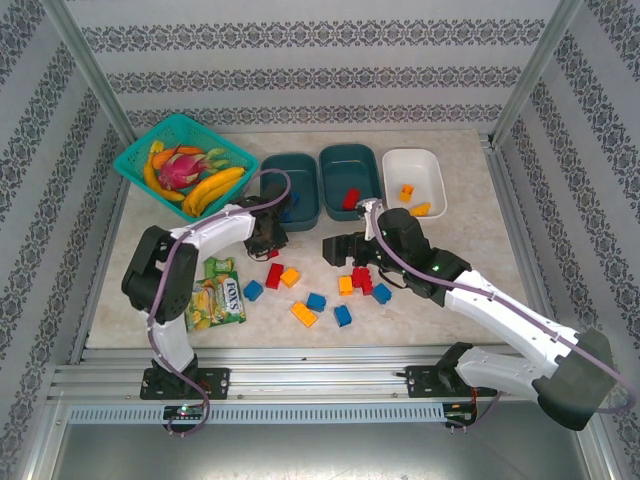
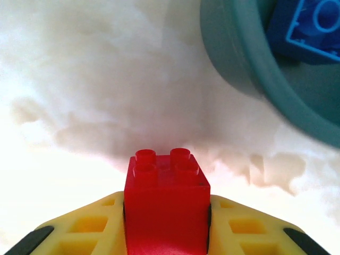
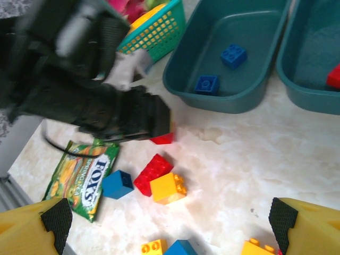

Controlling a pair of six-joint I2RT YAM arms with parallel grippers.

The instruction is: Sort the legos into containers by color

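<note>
Left hand [image 1: 266,238] is clamped on a red lego brick [image 2: 166,196] by its flat sides, down at the tabletop [image 2: 79,79] near the blue-brick teal tub [image 3: 223,101]. It's probably light, rigid and slick. Right hand [image 3: 170,220] gapes wide, holding nothing

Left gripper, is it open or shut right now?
Shut: the left gripper clamps a red lego, yellow fingers against both its sides.
</note>
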